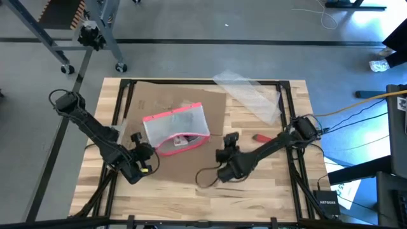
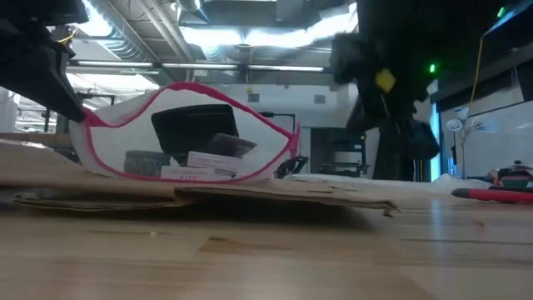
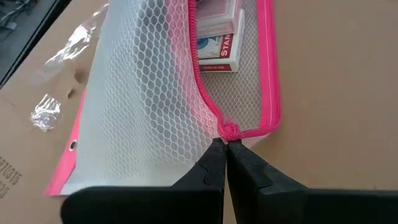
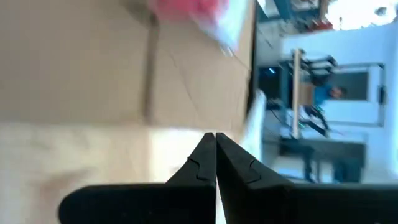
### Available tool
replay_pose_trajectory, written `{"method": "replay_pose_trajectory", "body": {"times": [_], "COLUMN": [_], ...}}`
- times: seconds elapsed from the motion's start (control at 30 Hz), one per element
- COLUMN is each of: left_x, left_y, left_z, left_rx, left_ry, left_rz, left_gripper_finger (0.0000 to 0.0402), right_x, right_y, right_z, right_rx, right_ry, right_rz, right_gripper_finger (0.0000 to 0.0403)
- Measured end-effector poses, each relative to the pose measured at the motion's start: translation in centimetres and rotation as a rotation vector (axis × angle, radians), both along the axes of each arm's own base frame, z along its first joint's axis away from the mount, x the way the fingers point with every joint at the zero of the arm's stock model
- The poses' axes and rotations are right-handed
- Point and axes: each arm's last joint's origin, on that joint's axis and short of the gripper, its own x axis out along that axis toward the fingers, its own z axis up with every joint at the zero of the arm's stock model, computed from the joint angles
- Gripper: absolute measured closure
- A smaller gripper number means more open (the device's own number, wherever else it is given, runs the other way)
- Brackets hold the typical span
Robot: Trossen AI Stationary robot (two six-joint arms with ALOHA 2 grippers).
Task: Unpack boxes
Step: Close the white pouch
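Cardboard box lies flattened under the mesh pouch, whose zip end the left gripper pinches; the right gripper, nearby, is closed and empty.

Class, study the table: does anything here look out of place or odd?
Yes. The cardboard box lies flattened under the mesh pouch, which still holds small cartons to unpack; a loose clear plastic sheet lies askew near the table's far edge.

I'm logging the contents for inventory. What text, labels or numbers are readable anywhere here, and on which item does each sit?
"STA": start of a cut-off word on the red and white small carton inside the pink-edged mesh zip pouch.
"NETGEAR": on the small black device beside the table.
Dark printed digits on the flat brown cardboard box: cut off, unreadable.
Labels on packets inside the pouch, low view: too blurred.
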Motion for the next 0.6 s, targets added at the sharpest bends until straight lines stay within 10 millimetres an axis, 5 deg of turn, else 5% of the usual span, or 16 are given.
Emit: {"method": "replay_pose_trajectory", "body": {"times": [0.2, 0.4, 0.6], "left_x": [0.1, 0.1, 0.6], "left_y": [-0.1, -0.1, -0.5], "left_z": [0.0, 0.0, 0.2], "left_rx": [0.009, -0.028, -0.052], "left_ry": [-0.014, -0.045, -0.075], "left_rz": [-0.008, 0.031, 0.005], "left_gripper_finger": [0.0400, 0.0400, 0.0400], "right_x": [-1.9, -2.5, -2.0], "right_y": [-5.3, -9.2, -12.4], "right_z": [-1.2, -0.2, -0.3], "right_rx": [0.089, 0.412, 0.276], "right_ry": [-0.031, -0.230, -0.286], "right_rz": [-0.028, 0.265, 0.468], "right_gripper_finger": [0.0375, 0.0340, 0.0318]}}
